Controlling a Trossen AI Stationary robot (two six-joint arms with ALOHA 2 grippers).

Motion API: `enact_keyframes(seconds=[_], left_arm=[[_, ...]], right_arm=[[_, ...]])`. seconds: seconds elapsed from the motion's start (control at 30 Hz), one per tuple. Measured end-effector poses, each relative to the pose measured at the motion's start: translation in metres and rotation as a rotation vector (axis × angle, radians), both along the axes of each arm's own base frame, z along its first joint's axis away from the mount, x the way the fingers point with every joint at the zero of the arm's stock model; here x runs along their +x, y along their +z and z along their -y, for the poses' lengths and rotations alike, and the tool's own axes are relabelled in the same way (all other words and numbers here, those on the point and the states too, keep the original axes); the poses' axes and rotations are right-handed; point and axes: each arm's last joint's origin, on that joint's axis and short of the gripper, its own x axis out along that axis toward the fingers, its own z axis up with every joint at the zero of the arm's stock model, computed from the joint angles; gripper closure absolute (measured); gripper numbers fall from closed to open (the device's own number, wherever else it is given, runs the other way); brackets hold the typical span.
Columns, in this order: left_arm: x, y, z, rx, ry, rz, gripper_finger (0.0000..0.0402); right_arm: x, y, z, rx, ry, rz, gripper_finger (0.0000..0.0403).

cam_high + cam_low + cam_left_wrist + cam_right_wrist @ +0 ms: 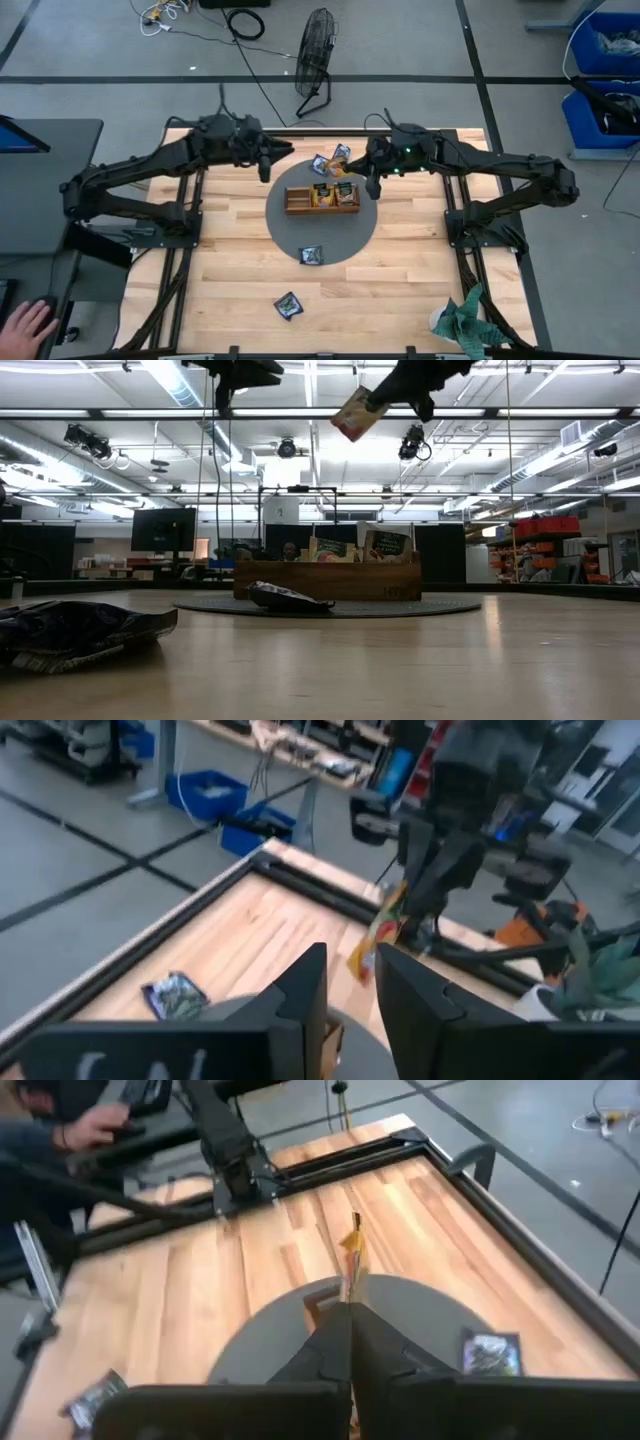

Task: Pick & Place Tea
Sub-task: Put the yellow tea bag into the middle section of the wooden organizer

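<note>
A brown wooden tray (322, 199) stands on a round grey mat (300, 232) and holds a few tea sachets upright. My right gripper (350, 1320) hangs above the tray's right end, shut on an orange tea sachet (354, 413). My left gripper (350, 985) hovers over the mat's far left edge, open with nothing between its fingers. Loose sachets lie flat: two (322, 165) (341, 153) behind the tray, one (311, 255) on the mat's near part, one (288, 305) on the wood. My right gripper pinches the orange sachet by one edge (350, 1285) between its two shut fingers. The fingers slant down from the table's right side. The sachet sticks out past the fingertips, tilted, lifted high and clear of the tray.
A floor fan (318, 50) stands beyond the far edge. A green crumpled thing (465, 320) sits at the near right corner. A person's hand (25, 325) rests off the table at the near left. Bare wood lies left and right of the mat.
</note>
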Motion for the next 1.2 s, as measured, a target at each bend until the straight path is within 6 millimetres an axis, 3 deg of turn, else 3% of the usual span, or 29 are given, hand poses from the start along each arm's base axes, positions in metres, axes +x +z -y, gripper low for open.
enact_keyframes(seconds=[0.13,0.4,0.67,1.2], left_arm=[[-0.015,0.011,0.0,0.019,0.02,0.046,0.0326],[-0.044,0.029,0.001,0.068,0.06,0.114,0.0343],[-0.066,0.036,0.002,0.078,0.103,0.127,0.0344],[-0.067,0.029,0.001,0.046,0.111,0.069,0.0344]], right_arm=[[0.01,0.015,0.002,-0.092,0.057,-0.068,0.0403],[0.044,0.02,0.008,-0.2,0.22,-0.234,0.0403],[0.079,-0.012,0.015,-0.212,0.355,-0.457,0.0403],[0.117,-0.069,0.015,-0.25,0.448,-0.598,0.0403]])
